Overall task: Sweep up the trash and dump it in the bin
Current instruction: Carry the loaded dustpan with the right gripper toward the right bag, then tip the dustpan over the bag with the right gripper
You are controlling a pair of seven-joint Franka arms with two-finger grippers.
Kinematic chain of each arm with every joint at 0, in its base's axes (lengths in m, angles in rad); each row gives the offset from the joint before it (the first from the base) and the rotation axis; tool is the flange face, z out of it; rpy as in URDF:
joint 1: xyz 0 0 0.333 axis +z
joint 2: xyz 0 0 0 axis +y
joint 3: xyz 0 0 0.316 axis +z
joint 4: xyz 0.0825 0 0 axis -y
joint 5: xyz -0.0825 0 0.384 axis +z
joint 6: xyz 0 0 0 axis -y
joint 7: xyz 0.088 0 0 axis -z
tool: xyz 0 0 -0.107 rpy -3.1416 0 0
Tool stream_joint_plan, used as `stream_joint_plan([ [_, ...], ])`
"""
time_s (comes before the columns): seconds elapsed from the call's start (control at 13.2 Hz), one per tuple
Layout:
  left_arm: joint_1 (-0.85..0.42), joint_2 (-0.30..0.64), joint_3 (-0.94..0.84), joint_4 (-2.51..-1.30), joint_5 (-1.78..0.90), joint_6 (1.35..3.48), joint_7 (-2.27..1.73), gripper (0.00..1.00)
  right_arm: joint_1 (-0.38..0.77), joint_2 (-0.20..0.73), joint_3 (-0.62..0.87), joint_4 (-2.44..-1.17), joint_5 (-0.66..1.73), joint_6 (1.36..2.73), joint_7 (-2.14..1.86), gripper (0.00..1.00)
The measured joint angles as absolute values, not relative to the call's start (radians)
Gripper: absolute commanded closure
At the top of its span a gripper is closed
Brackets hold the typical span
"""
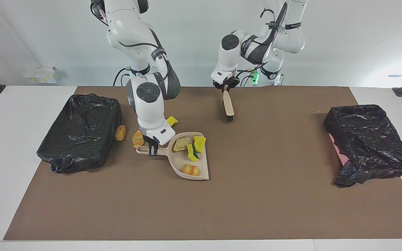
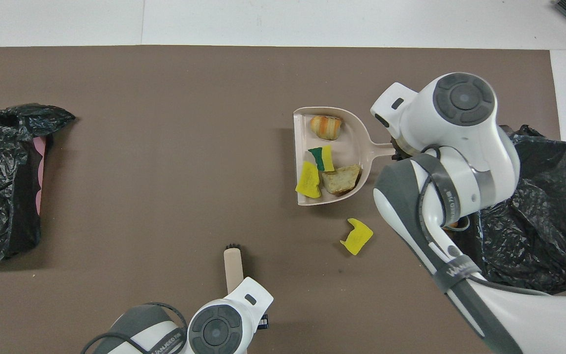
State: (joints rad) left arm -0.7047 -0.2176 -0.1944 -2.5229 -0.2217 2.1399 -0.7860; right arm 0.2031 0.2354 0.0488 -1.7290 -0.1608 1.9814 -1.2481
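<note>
The right gripper (image 1: 153, 150) has its jaws pinched on the handle of the dustpan (image 1: 201, 170), holding it well above the brown mat (image 1: 222, 209). The left gripper (image 1: 225, 88) holds the brush (image 1: 228, 106) handle. Four pieces of trash (image 1: 191, 150) lie in the pan. Three more lie on the mat: a yellow wedge (image 1: 171, 121) nearer the robots and two bread-like pieces (image 1: 120, 132) beside the black-lined bin (image 1: 82, 132) at the right arm's end. A second bin (image 1: 368, 143) sits at the left arm's end.

Glossy white arms (image 1: 145, 101), dark grey joint caps, black cables (green lights at the bases).
</note>
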Motion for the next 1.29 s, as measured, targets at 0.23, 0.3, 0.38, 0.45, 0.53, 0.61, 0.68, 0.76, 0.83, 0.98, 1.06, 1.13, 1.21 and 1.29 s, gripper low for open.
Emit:
stream_joint_plan([
  [0.23, -0.678, -0.206, -0.186, -2.515, -0.222, 2.153, -0.786, 0.00, 0.117, 0.121, 0.048, -1.746, -0.160, 1.892, -1.340, 1.00],
  [0.3, -0.656, -0.201, -0.184, -2.507, -0.222, 2.157, -0.786, 0.00, 0.081, 0.079, 0.048, -1.765, -0.159, 1.876, -1.374, 1.00],
  [0.38, -0.628, -0.194, -0.182, -2.492, -0.222, 2.157, -0.785, 0.00, 0.039, 0.035, 0.047, -1.789, -0.152, 1.859, -1.414, 1.00],
  [0.45, -0.598, -0.185, -0.181, -2.468, -0.222, 2.157, -0.783, 0.00, -0.010, -0.007, 0.047, -1.811, -0.135, 1.831, -1.466, 1.00],
  [0.53, -0.567, -0.171, -0.180, -2.437, -0.222, 2.154, -0.783, 0.00, -0.066, -0.043, 0.045, -1.829, -0.115, 1.797, -1.532, 1.00],
  [0.61, -0.537, -0.156, -0.179, -2.403, -0.222, 2.149, -0.782, 0.00, -0.131, -0.070, 0.044, -1.847, -0.094, 1.776, -1.611, 1.00],
  [0.68, -0.504, -0.138, -0.178, -2.365, -0.222, 2.145, -0.781, 0.00, -0.207, -0.088, 0.043, -1.865, -0.080, 1.771, -1.694, 1.00],
  [0.76, -0.472, -0.123, -0.177, -2.328, -0.222, 2.139, -0.770, 0.00, -0.274, -0.096, 0.041, -1.878, -0.074, 1.772, -1.769, 1.00],
  [0.83, -0.439, -0.106, -0.176, -2.286, -0.221, 2.121, -0.752, 0.00, -0.334, -0.100, 0.039, -1.886, -0.070, 1.774, -1.851, 1.00],
  [0.98, -0.368, -0.074, -0.175, -2.199, -0.220, 2.080, -0.694, 0.00, -0.426, -0.101, 0.037, -1.890, -0.080, 1.781, -1.958, 1.00],
  [1.06, -0.331, -0.061, -0.175, -2.164, -0.217, 2.069, -0.645, 0.00, -0.456, -0.105, 0.036, -1.893, -0.121, 1.793, -1.974, 1.00],
  [1.13, -0.289, -0.053, -0.174, -2.135, -0.210, 2.065, -0.586, 0.00, -0.476, -0.111, 0.036, -1.904, -0.182, 1.821, -1.976, 1.00],
  [1.21, -0.249, -0.048, -0.174, -2.111, -0.198, 2.064, -0.529, 0.00, -0.487, -0.120, 0.036, -1.923, -0.235, 1.870, -1.976, 1.00],
  [1.29, -0.208, -0.045, -0.173, -2.087, -0.182, 2.063, -0.475, 0.00, -0.498, -0.130, 0.035, -1.947, -0.272, 1.928, -1.976, 1.00],
])
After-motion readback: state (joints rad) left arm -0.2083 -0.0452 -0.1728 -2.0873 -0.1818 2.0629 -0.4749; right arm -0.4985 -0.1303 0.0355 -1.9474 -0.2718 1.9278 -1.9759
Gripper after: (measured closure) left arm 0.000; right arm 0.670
